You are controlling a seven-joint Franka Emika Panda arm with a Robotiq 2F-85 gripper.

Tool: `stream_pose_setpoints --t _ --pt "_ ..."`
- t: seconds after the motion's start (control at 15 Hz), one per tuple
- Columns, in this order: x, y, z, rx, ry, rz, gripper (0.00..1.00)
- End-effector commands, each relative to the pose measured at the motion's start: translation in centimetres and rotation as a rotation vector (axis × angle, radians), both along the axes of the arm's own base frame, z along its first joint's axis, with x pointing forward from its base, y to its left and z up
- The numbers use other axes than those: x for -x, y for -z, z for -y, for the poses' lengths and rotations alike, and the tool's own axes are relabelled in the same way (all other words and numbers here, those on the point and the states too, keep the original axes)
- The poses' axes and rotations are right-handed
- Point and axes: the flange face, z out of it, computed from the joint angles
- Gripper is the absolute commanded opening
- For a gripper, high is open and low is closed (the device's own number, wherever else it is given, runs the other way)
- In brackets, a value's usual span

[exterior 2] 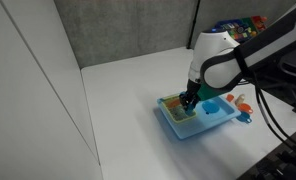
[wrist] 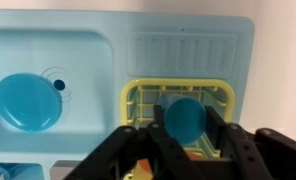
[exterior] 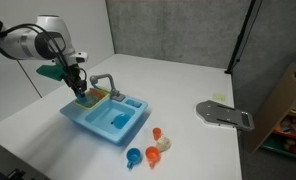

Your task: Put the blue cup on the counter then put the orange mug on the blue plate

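My gripper [wrist: 186,128] [exterior: 80,90] [exterior 2: 188,103] hangs low over the yellow dish rack [wrist: 148,95] in the light-blue toy sink [exterior: 88,118]. Its fingers sit against both sides of the blue cup [wrist: 183,112], shut on it inside the rack. The blue plate [wrist: 28,103] [exterior: 118,120] lies flat in the sink's basin. The orange mug [exterior: 151,154] stands on the white counter [exterior: 188,90] in front of the sink, well away from the gripper.
A grey toy faucet [exterior: 103,80] stands at the sink's back edge. An orange piece [exterior: 156,133] and a cream one [exterior: 165,144] lie near the mug, with a small blue piece [exterior: 134,156] beside it. A grey flat object [exterior: 225,115] lies further along the counter.
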Motion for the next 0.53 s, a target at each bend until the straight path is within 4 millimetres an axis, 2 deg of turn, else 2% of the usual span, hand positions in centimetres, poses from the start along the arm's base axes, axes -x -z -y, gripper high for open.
stream_pose_setpoints --t 0.0,0.47 --pt "1.4 -1.2 1.1 -0.011 -0.053 -0.047 0.19" --pt "3.3 -1.4 2.6 -0.020 -0.149 -0.117 0.19"
